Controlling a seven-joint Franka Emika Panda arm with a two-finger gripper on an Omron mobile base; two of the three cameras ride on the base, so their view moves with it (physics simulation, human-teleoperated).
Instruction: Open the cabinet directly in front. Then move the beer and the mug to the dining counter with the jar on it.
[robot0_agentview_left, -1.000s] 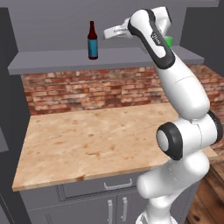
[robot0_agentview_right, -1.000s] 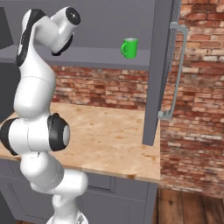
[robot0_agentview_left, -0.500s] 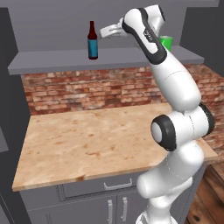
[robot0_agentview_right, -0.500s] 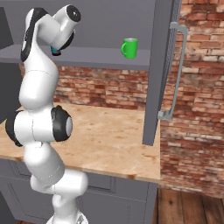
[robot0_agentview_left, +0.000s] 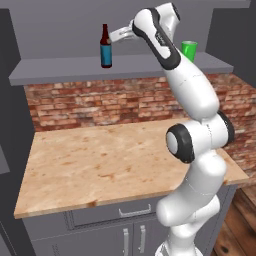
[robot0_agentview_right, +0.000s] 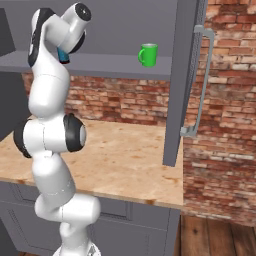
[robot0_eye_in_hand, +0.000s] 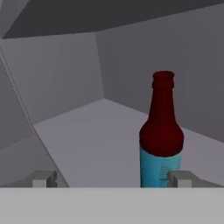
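The grey wall cabinet (robot0_agentview_right: 182, 75) stood open, its right door swung out toward the near side, with the long vertical silver bar handle (robot0_agentview_right: 200, 85) on the door's edge in the right base view. Inside, a flat grey shelf (robot0_agentview_left: 65, 70) ran left to right above the red brick back wall (robot0_agentview_left: 100, 105).

The small dark brown bottle with a blue label (robot0_agentview_left: 105, 46) stood upright on the left part of that shelf. The small bright green cylindrical mug (robot0_agentview_right: 148, 54) stood upright on the same shelf, well apart to the right of the bottle, with its handle facing left in the right base view.

The white arm reached up into the cabinet, and the two-finger gripper (robot0_agentview_left: 119, 35) was level with the bottle's upper part, just to its right in the left base view. Whether it touched the glass could not be told there. In the hand view the two grey fingertips (robot0_eye_in_hand: 43, 178) stood wide apart, jaws open, holding nothing. The bottle (robot0_eye_in_hand: 161, 135) rose just beyond them, near the right fingertip rather than centred between the two.

Below the shelf lay the light wood-grain counter top (robot0_agentview_left: 100, 165) backed by brick, with low grey drawers (robot0_agentview_left: 120, 212) with short handles under its near edge.
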